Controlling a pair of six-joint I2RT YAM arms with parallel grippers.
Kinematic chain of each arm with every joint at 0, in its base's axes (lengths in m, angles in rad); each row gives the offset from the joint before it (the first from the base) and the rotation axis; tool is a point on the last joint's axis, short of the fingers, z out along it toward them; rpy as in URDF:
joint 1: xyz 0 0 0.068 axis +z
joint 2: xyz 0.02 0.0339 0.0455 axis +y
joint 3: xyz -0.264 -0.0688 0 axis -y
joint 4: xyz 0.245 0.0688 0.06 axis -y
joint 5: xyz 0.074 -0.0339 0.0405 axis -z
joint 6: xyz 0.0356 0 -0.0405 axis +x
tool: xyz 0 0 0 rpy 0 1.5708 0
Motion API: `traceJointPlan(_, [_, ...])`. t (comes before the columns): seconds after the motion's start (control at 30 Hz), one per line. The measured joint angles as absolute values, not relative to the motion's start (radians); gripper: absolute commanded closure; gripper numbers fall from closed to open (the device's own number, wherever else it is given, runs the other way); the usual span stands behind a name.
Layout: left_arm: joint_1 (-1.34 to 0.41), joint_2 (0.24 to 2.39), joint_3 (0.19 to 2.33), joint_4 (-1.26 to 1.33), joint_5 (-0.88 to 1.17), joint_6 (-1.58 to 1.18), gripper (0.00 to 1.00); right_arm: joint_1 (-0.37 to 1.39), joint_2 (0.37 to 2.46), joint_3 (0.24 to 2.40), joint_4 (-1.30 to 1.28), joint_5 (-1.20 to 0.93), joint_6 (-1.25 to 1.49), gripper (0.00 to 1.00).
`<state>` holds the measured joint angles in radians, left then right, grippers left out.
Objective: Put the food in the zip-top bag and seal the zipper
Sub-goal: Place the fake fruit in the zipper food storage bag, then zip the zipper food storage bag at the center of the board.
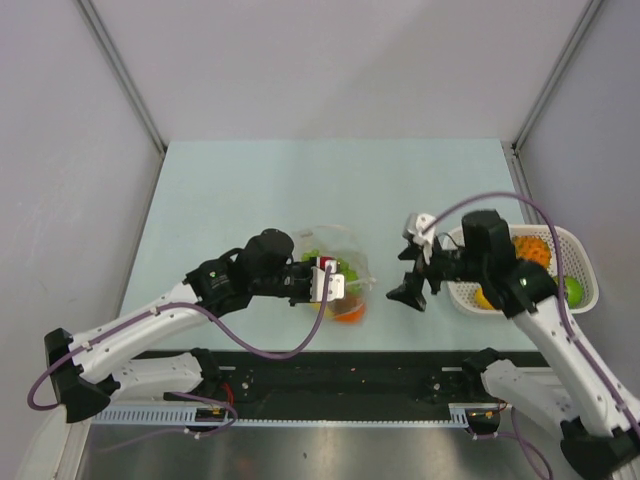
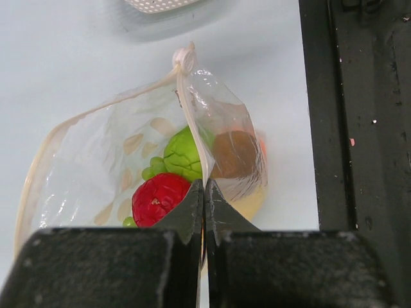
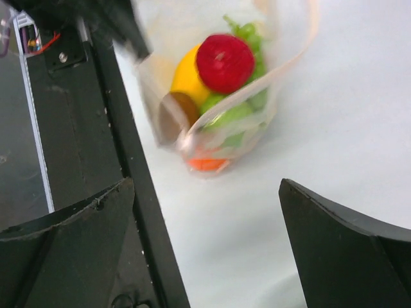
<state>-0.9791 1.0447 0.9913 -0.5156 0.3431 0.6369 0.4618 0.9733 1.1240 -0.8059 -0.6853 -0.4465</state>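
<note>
I'm holding the clear crinkly zip-top bag, mid-table with colourful plastic food inside, by its whitish zipper strip in the closed jaws of the left gripper, and reckoning the wide-open right gripper should be tensioning the far end.

Clear crinkly plastic zip-top bag, glossy plastic food, smooth matt table

bag: clear crinkly plastic zip-top bag, left of white slotted basket, mouth open | zipper: whitish zipper strip, unsealed | food: red piece, green grapes, brown piece, yellow mango inside bag; orange fruit in basket
</note>
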Motion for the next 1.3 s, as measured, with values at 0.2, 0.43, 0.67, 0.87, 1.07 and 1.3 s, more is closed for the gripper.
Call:
traceJointPlan(0.2, [-0.977, 1.045, 0.991, -0.499, 0.342, 0.626, 1.00, 0.490, 0.612, 0.715, -0.492, -0.688, -0.364, 0.17])
traceJointPlan(0.43, [-0.973, 1.045, 0.991, -0.495, 0.334, 0.618, 1.00, 0.550, 0.752, 0.638, -0.234, -0.667, -0.277, 0.26])
traceJointPlan(0.67, [-0.972, 1.045, 0.991, -0.492, 0.328, 0.613, 1.00, 0.567, 0.826, 0.625, -0.075, -0.671, -0.229, 0.69])
traceJointPlan(0.87, [-0.967, 1.045, 0.991, -0.485, 0.324, 0.609, 1.00, 0.570, 0.817, 0.621, -0.062, -0.676, -0.226, 0.26])
traceJointPlan(1.07, [-0.958, 1.045, 0.991, -0.482, 0.325, 0.601, 1.00, 0.578, 0.787, 0.596, -0.079, -0.670, -0.241, 0.29])
traceJointPlan(1.3, [-0.956, 1.045, 0.991, -0.481, 0.325, 0.601, 1.00, 0.581, 0.792, 0.531, -0.057, -0.658, -0.238, 0.50])
